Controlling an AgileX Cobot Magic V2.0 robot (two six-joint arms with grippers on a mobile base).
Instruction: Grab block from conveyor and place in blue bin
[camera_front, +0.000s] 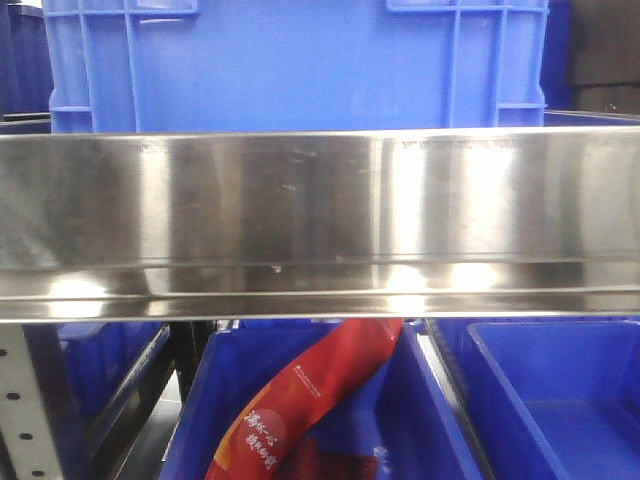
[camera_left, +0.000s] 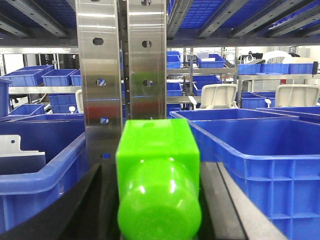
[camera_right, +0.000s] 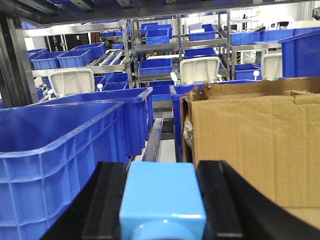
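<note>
In the left wrist view my left gripper (camera_left: 158, 205) is shut on a bright green block (camera_left: 155, 145) with a rounded knob facing the camera. It is held up in front of a steel upright (camera_left: 122, 70), between two blue bins (camera_left: 260, 160) (camera_left: 40, 175). In the right wrist view my right gripper (camera_right: 162, 205) is shut on a light blue block (camera_right: 162, 187), with black fingers (camera_right: 107, 200) against both its sides. A deep blue bin (camera_right: 55, 145) stands to its left. The conveyor is out of view. Neither gripper shows in the front view.
A cardboard box (camera_right: 250, 145) stands close on the right of the right gripper. A polished steel shelf beam (camera_front: 320, 220) crosses the front view, with a blue crate (camera_front: 300, 60) above it. Blue bins (camera_front: 560, 400) lie below, one holding a red packet (camera_front: 310, 400). Shelving with more blue bins fills the background.
</note>
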